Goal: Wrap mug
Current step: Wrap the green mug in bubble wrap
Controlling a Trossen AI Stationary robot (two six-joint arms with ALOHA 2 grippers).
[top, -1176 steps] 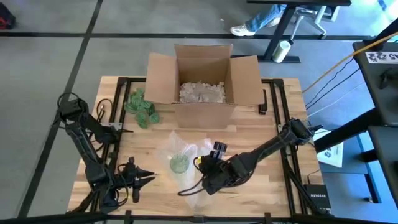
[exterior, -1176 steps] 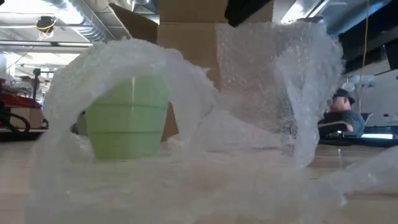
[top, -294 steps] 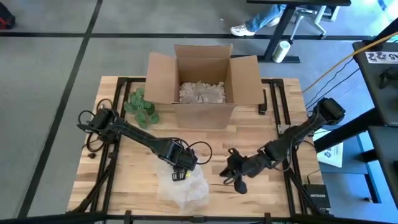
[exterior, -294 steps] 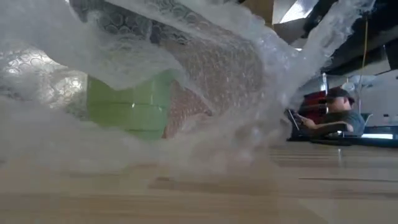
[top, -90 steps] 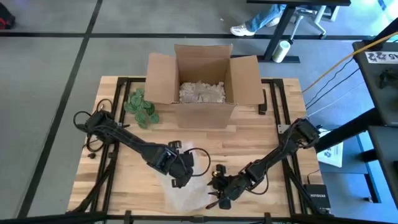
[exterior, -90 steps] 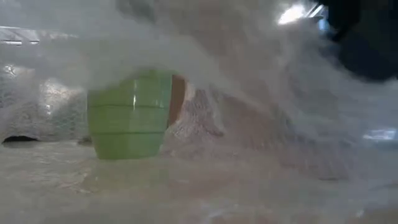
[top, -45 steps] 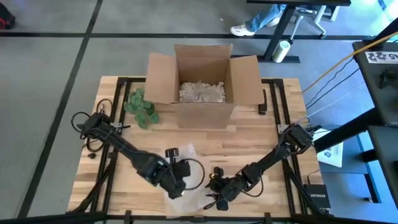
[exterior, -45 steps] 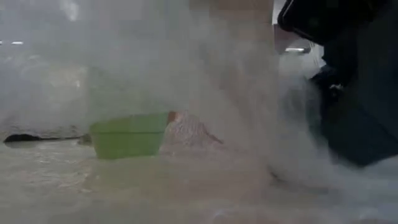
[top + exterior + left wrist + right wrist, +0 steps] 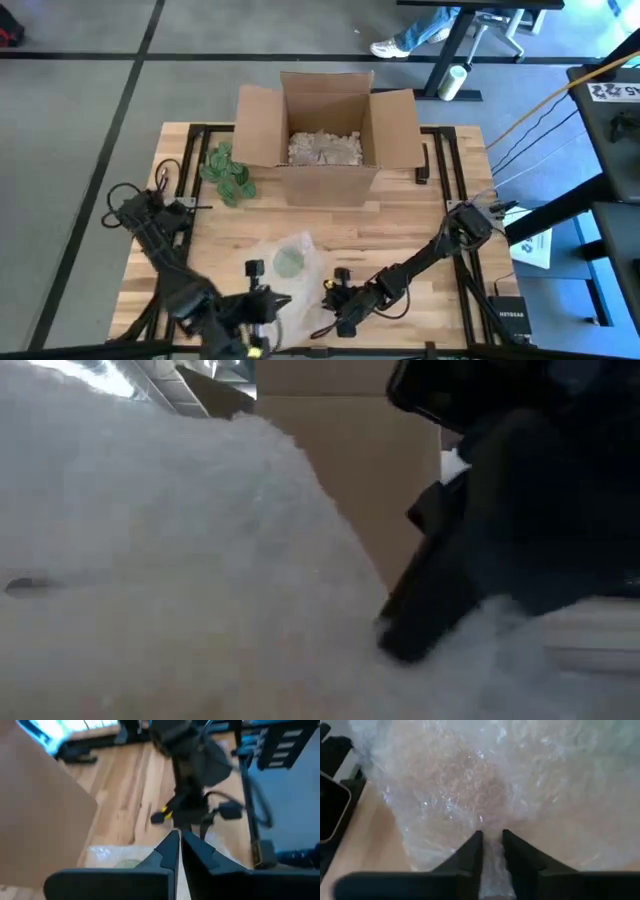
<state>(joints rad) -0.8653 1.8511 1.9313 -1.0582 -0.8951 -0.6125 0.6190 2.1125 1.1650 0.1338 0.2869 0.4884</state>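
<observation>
- Green mug sits near the front middle of the bench, seen only dimly through the bubble wrap draped over it.
- Low view: the wrap fills the left and bottom of the frame and hides the mug entirely.
- Right tool pinches the wrap's edge between nearly closed fingers.
- Left tool hangs at the bench's front edge, fingers pressed together, holding nothing.
- Cardboard box stands at the back.
</observation>
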